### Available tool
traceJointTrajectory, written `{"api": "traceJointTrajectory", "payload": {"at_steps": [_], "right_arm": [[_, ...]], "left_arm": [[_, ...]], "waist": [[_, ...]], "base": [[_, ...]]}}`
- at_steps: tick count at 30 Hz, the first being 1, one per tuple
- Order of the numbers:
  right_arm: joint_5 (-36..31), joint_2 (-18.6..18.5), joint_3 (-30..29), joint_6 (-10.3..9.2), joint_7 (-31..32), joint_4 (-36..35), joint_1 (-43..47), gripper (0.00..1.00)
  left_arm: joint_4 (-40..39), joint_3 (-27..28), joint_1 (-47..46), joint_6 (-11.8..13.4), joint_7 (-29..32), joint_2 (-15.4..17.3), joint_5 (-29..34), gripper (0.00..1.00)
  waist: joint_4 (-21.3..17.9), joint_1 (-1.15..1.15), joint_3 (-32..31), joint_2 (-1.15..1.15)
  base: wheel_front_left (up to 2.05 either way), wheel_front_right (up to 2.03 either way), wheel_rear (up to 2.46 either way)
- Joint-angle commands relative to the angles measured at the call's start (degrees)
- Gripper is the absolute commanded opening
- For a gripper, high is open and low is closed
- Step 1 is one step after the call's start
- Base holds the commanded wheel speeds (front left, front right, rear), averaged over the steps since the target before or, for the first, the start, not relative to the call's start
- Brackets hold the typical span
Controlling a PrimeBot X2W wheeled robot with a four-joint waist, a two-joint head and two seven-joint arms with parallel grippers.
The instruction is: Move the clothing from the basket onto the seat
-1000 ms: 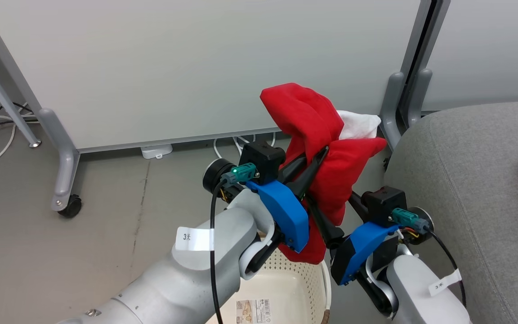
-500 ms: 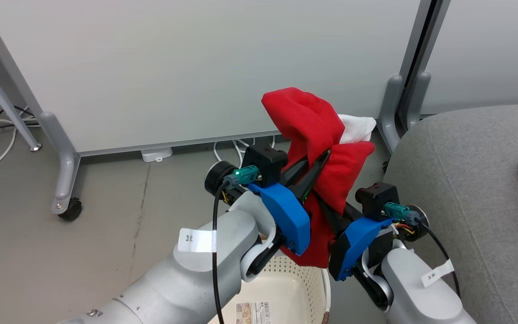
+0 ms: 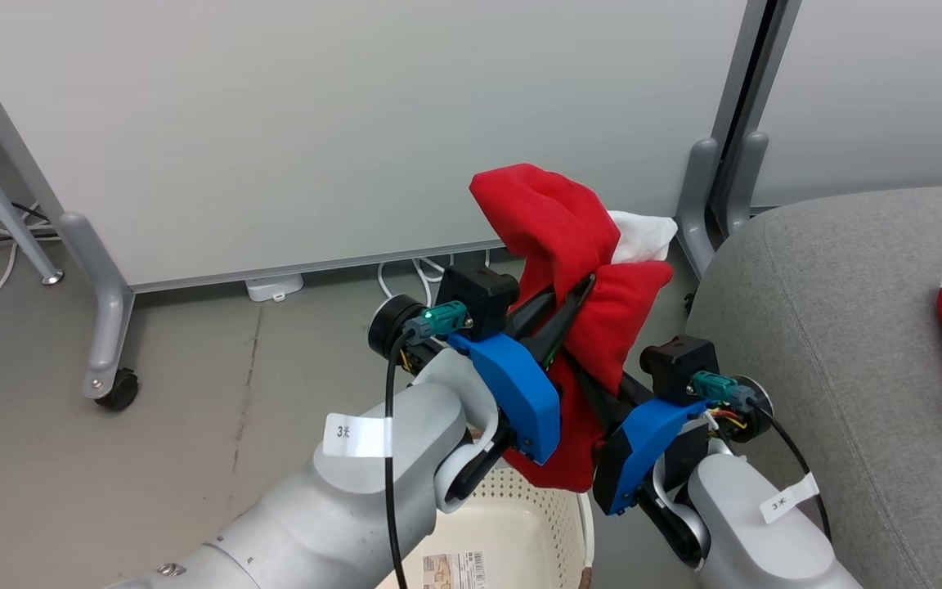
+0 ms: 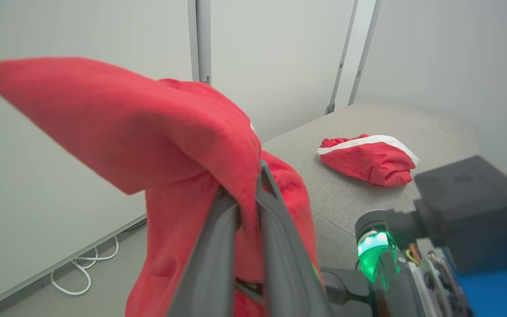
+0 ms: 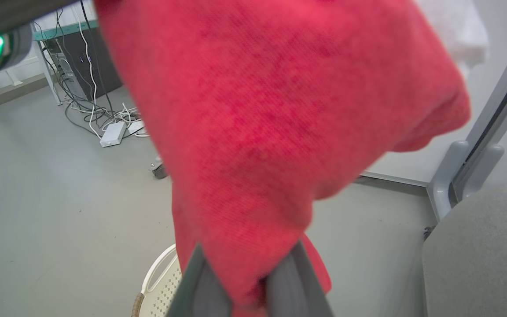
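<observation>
Held garment: one red garment [image 3: 569, 245] is hanging in the air, its lower fold dangling over the basket [image 3: 520, 499] and just short of the seat [image 3: 831, 327].
Left pincer: your left pincer [image 4: 247, 193] is pinching an upper fold of that garment, jaws pressed together on the cloth.
Right pincer: your right pincer [image 5: 249, 281] is gripping the garment's lower part, jaws squeezing the fabric.
Delivered garment: the second red garment with the white band [image 4: 368, 160] is lying bunched on the seat, well apart from the pincers.
Basket: the visible part of its floor is showing a label and no cloth; the arms are hiding the rest.
Progress: you are standing roughly at the halfway mark.
Outstanding: you are owing the carry across and the release onto the seat.
</observation>
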Motion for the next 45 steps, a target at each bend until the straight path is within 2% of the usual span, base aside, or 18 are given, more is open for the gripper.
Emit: {"api": "traceJointTrajectory", "payload": {"at_steps": [1, 5, 6, 7, 8, 15, 19, 25, 33, 40, 45], "right_arm": [[0.4, 0.0, 0.2, 0.01, -0.3, 0.3, -0.8, 0.00], [0.6, 0.0, 0.5, 0.01, -0.6, 0.6, -1.0, 0.00], [0.7, 0.0, 0.5, 0.01, -0.7, 0.7, -1.0, 0.00], [0.7, 0.0, 0.5, 0.01, -0.7, 0.7, -1.0, 0.00], [0.7, 0.0, 0.5, 0.01, -0.8, 0.8, -1.1, 0.00], [0.5, 0.0, 0.2, 0.01, -1.1, 1.1, -1.5, 0.00], [0.1, 0.0, -0.3, 0.01, -1.5, 0.9, -1.4, 0.00], [0.0, 0.0, -1.0, 0.01, -2.0, 0.5, -0.9, 0.00], [-0.7, 0.0, -2.1, 0.01, -2.2, -0.3, 0.1, 0.00], [-2.1, 0.0, -4.0, 0.01, -1.9, -0.8, 0.9, 0.00], [-2.6, 0.0, -4.8, 0.01, -1.5, -1.5, 1.9, 0.00]], "left_arm": [[0.0, 0.1, -0.5, 0.0, -0.3, 0.0, 0.0, 0.00], [0.0, 0.5, -0.3, 0.1, -0.3, 0.0, 0.3, 0.00], [0.1, 0.5, -0.2, 0.1, -0.3, 0.0, 0.3, 0.13], [0.2, 0.5, -0.1, 0.2, -0.3, 0.0, 0.3, 0.50], [0.2, 0.6, -0.1, 0.2, -0.3, 0.0, 0.3, 1.00], [-0.1, 1.7, 1.0, 0.8, -0.3, 0.0, 1.9, 1.00], [-0.7, 5.1, 3.0, 1.3, -0.3, 0.1, 5.2, 1.00], [-5.5, 12.9, 10.9, 0.5, -0.3, 3.3, 13.4, 1.00], [-15.4, 26.9, 25.4, -1.1, -0.2, 7.2, 24.6, 1.00], [-20.5, 37.6, 35.7, -2.4, -0.2, 6.9, 32.0, 1.00], [-22.5, 42.4, 40.2, -3.2, -0.2, 5.8, 35.5, 1.00]], "waist": [[0.0, 0.00, 0.0, 0.00], [-0.3, 0.00, -0.2, 0.00], [-0.3, 0.00, -0.3, 0.00], [-0.4, 0.00, -0.3, 0.00], [-0.4, 0.00, -0.3, 0.00], [-0.4, 0.00, -0.3, 0.00], [-0.2, 0.00, -0.1, 0.00], [-0.1, 0.00, 0.3, 0.00], [-0.5, 0.00, 1.2, 0.00], [-0.3, 0.00, 1.3, 0.00], [-0.1, 0.00, 0.9, 0.00]], "base": [[0.00, 0.00, 0.00], [0.00, 0.00, 0.00], [0.00, 0.00, 0.00], [0.00, 0.00, 0.00], [0.00, 0.00, 0.00], [0.00, 0.00, 0.00], [0.00, 0.00, 0.00], [0.00, 0.00, 0.00], [0.00, 0.00, 0.00], [0.00, 0.00, 0.00], [0.00, 0.00, 0.00]]}}
